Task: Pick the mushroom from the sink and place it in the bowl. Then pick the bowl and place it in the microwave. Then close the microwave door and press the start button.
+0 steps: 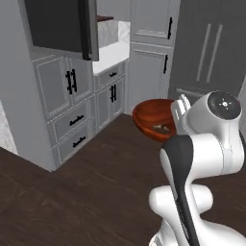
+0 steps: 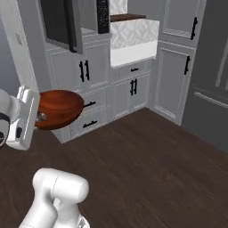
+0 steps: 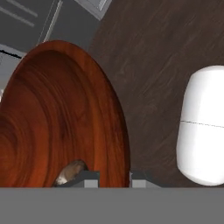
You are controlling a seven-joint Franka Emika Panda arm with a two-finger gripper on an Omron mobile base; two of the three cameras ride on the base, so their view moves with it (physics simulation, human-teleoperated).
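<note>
1 small brown-tan mushroom (image 3: 70, 171) lies inside the bowl (image 3: 61, 118), low against the inner wall close to the gripper (image 3: 113, 178); in the left base view it shows as a pale lump (image 1: 162, 128) near the rim nearest the arm. The bowl is a wide, shallow, glossy reddish-brown wooden dish (image 1: 153, 117), carried in the air above the dark wood floor (image 1: 86, 197) and held roughly upright, so its hollow faces the hand camera. The gripper's 2 dark fingertips (image 3: 89, 179) straddle the bowl's rim, 1 inside and 1 outside, and are clamped on it. In the right base view the bowl (image 2: 58, 108) sticks out sideways from the white hand toward the lower cabinets (image 2: 89, 95).

Up and to the left stands the microwave (image 2: 95, 18), set into the cabinet wall, with its black keypad strip showing. The microwave door (image 1: 62, 26) hangs open, its dark window turned into the room and its black handle along the free edge. Further right a white counter (image 2: 133, 53) sits in a tiled recess, and tall grey cabinets (image 1: 153, 53) and a dark fridge (image 1: 211, 48) stand beyond.
</note>
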